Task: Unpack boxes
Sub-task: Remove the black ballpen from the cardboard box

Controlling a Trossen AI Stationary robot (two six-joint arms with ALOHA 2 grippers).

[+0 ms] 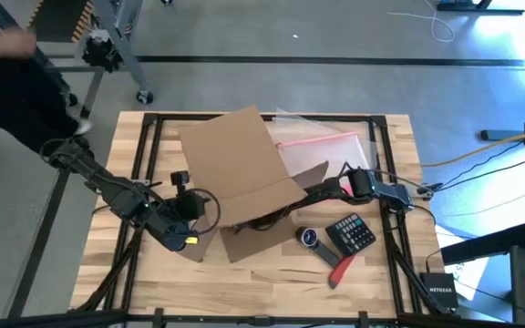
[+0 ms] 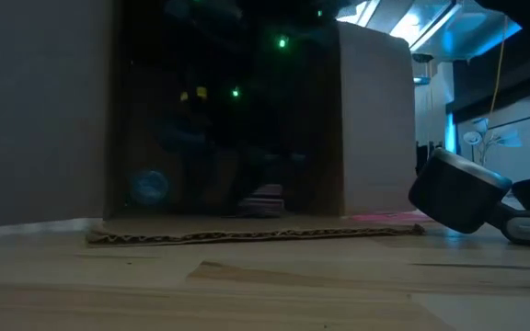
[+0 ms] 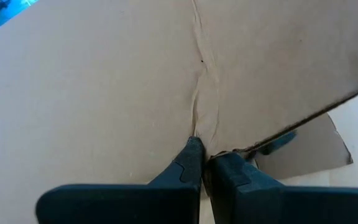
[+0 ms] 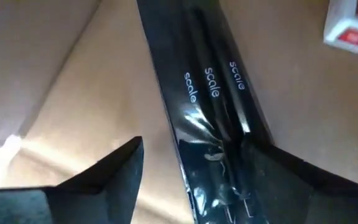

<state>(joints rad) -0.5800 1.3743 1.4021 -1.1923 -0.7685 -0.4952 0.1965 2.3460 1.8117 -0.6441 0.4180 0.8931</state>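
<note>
The brown cardboard box (image 1: 235, 159) lies on its side at the table's middle, its opening toward the near edge and one flap (image 2: 247, 236) flat on the wood. My left gripper (image 1: 212, 214) is shut on the box's upper panel. My right gripper (image 4: 197, 180) reaches into the box from the right and is open. A long black glossy pack (image 4: 207, 93) printed "scale" lies between its fingers, close to one finger (image 4: 291, 180) and apart from the other. A clear pouch with a pink zip edge (image 1: 322, 141) lies behind the box. My left gripper pinches the near edge of the box's upper panel (image 3: 205, 135) between its two fingers, right where a crease meets the edge. The fingers slant down from the table's left. The panel stands up off the table, with the lower flap (image 3: 309, 149) showing beneath it. My right gripper: whether one finger touches the black pack, I cannot tell.
On the wood right of the box lie a round dark thing (image 1: 310, 237), a black calculator (image 1: 351, 232) and a red-handled tool (image 1: 340, 271). A small white and red carton (image 4: 353, 28) lies inside the box. A person in dark clothes (image 1: 7, 82) stands past the far left corner.
</note>
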